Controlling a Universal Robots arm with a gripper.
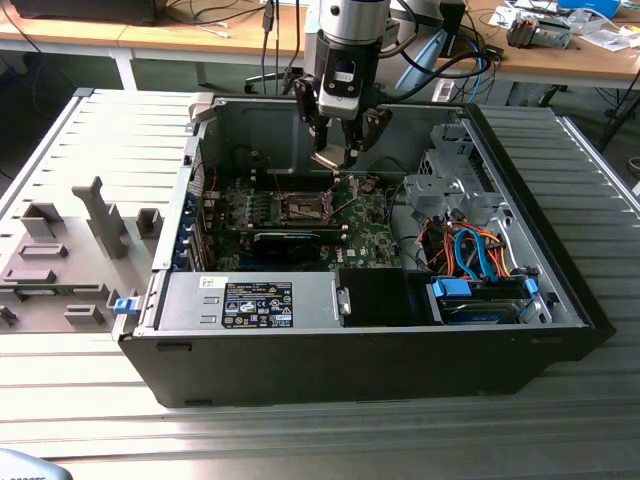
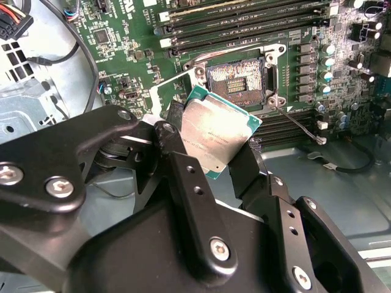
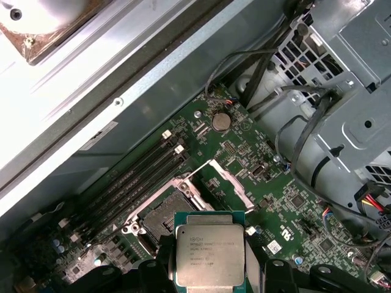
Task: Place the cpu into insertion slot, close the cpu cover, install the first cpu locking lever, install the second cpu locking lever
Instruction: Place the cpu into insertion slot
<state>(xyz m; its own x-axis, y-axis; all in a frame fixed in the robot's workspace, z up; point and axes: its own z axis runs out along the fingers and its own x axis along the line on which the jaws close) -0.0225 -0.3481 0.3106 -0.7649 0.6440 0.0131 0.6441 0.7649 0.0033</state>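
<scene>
My gripper [image 1: 338, 150] hangs inside the open computer case, shut on the cpu [image 1: 328, 158], a pale silver square plate with a green edge. In both wrist views the cpu [image 2: 217, 131] [image 3: 210, 256] sits pinched by two opposite sides between black fingers [image 2: 174, 122], tilted over the board. The insertion slot [image 1: 303, 207] [image 2: 235, 78] [image 3: 164, 215] lies open on the green motherboard, a little below and beside the held cpu, its dark centre bare. The cpu cover [image 3: 220, 178] stands swung up off the socket. A thin wire locking lever [image 2: 299, 125] sticks out free from one socket corner.
A long black card [image 1: 290, 240] lies just in front of the socket. A grey labelled box [image 1: 250, 300] fills the front of the case. A metal drive cage [image 1: 450, 185] and orange and blue cables [image 1: 470, 250] crowd the exterior view's right. Memory slots [image 2: 244, 12] flank the socket.
</scene>
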